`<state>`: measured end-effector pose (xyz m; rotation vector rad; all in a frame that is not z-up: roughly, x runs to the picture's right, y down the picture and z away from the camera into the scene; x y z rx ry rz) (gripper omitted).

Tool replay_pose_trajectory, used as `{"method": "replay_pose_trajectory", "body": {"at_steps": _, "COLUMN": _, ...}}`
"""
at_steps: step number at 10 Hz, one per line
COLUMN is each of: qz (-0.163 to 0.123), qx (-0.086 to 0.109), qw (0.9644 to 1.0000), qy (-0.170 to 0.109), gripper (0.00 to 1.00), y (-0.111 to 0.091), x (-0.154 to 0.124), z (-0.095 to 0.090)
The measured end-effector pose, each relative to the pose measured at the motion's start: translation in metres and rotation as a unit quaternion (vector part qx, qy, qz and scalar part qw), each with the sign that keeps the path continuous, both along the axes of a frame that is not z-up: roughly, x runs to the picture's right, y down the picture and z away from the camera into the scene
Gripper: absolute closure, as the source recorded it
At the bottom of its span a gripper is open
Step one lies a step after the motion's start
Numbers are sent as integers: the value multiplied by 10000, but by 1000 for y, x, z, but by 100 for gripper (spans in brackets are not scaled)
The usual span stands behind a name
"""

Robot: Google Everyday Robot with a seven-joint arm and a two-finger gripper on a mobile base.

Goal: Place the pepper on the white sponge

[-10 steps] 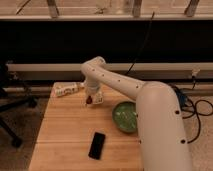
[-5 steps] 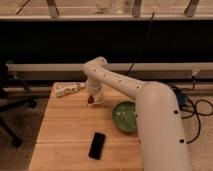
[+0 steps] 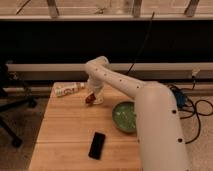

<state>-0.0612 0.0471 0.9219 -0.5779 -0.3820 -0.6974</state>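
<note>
Pepper is at the gripper, no longer gripped, beside the sponge at the table's far edge.

The gripper, open beside the small dark-red tapered pepper, is sitting marginally lower and nearer the small off-white block sponge than one second ago. The arm is otherwise barely shifting above the wooden worktop.

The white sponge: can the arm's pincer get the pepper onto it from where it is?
Probably yes. The pincer hangs at the table's far side with the pepper right beside the white sponge; nothing stands between them.
</note>
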Motion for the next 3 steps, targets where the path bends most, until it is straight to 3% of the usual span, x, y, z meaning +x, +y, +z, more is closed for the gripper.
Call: {"method": "replay_pose_trajectory", "body": {"at_steps": 3, "qz": 117, "qx": 138, "qw": 9998, "qy": 67, "gripper": 20, "y": -9, "x": 12, "z": -1}}
